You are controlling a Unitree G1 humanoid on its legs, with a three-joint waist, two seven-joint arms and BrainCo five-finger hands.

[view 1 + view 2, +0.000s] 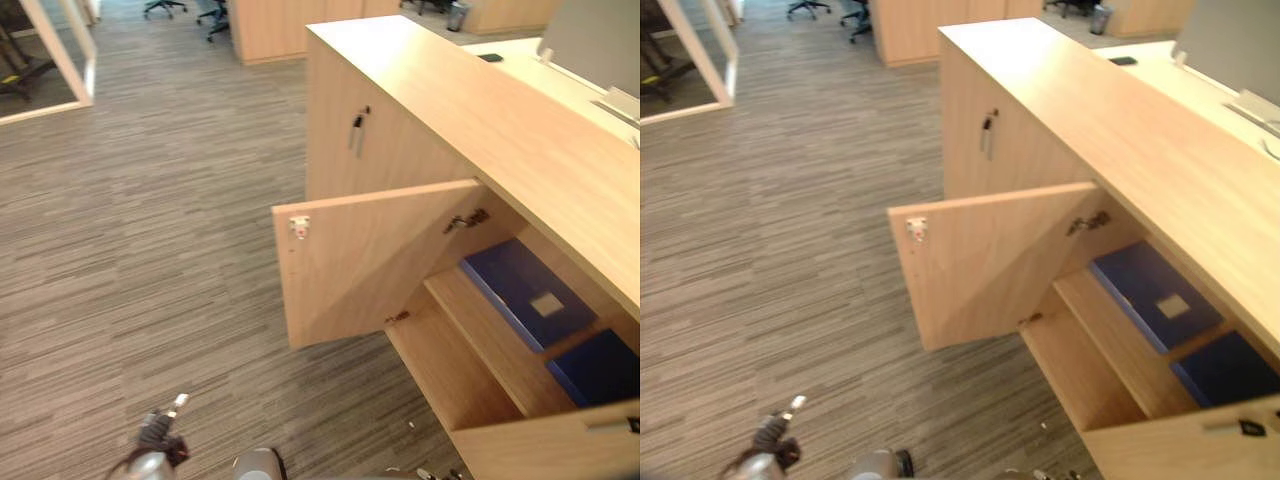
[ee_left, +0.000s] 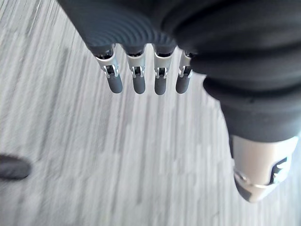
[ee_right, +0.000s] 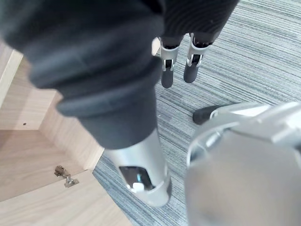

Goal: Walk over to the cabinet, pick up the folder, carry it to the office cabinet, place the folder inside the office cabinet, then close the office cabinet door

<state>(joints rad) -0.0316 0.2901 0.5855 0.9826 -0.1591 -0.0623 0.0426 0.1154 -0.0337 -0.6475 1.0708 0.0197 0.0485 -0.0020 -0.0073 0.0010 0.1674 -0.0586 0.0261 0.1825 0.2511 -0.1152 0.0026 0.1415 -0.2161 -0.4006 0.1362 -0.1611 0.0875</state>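
Now folder (image 1: 505, 280) lies flat on a shelf inside the cabinet (image 1: 450, 100), long axis along the shelf, well apart from both hands. Left hand (image 2: 136, 82) and right hand (image 3: 167, 77) hang with fingers loose and straight, empty, over carpet (image 1: 150, 250).

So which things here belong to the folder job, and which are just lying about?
Job: office cabinet, open door, blue folders on its shelf, left hand, right hand.
Lying about: office chairs, grey desk divider, small dark object on desk.
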